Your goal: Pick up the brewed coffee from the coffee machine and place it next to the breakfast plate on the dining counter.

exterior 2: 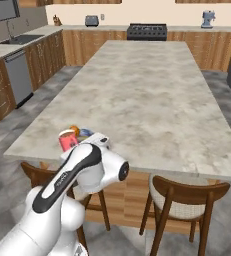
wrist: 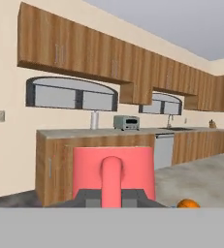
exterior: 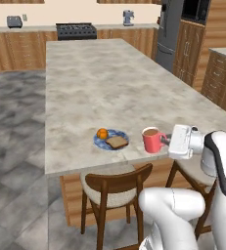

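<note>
Placing step: gripper point(exterior: 166, 140) clamped on red mug point(exterior: 152, 140) handle, just right of breakfast plate point(exterior: 111, 140) — next, carry the mug on, still gripped.

Right base view: white arm hides most of the breakfast plate point(exterior 2: 85, 133) and a little of the red mug's point(exterior 2: 67, 140) bottom, lower left. Hand view: mug point(wrist: 113, 173) base and orange fruit point(wrist: 188, 204) cut off at bottom. Coffee machine point(exterior: 128, 18) at top, too small for detail.

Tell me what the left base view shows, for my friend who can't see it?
The robot's fingers hold a red mug of coffee by its handle above the stone dining counter, just right of a blue plate with toast and an orange. Wooden chairs sit below.
</note>
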You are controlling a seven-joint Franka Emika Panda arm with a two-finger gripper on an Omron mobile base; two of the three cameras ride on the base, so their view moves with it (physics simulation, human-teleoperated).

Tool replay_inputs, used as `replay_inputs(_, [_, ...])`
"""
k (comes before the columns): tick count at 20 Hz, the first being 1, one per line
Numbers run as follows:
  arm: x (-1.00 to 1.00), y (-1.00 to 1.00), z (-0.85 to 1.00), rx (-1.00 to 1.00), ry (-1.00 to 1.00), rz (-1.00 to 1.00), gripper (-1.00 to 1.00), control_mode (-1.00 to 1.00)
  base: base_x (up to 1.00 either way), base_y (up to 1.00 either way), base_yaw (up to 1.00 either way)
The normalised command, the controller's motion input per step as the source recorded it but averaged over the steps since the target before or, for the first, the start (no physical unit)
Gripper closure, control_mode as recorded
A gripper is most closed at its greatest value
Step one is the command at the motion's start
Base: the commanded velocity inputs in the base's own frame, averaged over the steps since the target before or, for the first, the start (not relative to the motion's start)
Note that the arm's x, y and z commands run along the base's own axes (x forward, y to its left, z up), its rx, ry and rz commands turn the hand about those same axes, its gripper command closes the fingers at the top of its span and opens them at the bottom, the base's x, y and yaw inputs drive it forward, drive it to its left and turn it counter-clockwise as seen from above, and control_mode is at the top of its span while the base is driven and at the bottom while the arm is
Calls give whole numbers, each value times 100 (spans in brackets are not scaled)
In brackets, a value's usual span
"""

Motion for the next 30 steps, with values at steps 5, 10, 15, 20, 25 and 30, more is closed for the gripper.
replay_inputs(5, [84,-12,0,0,2,-1,100,-100,0,0,0])
replay_inputs(10, [86,-53,3,0,22,-3,100,-100,0,0,0])
replay_inputs(15, [90,-74,0,0,28,-10,100,-100,0,0,0])
replay_inputs(20, [70,-53,-5,0,6,-2,100,-100,0,0,0])
replay_inputs(25, [77,-20,-33,1,-7,0,100,-100,0,0,0])
replay_inputs(30, [63,0,-72,0,-11,10,100,-100,0,0,0])
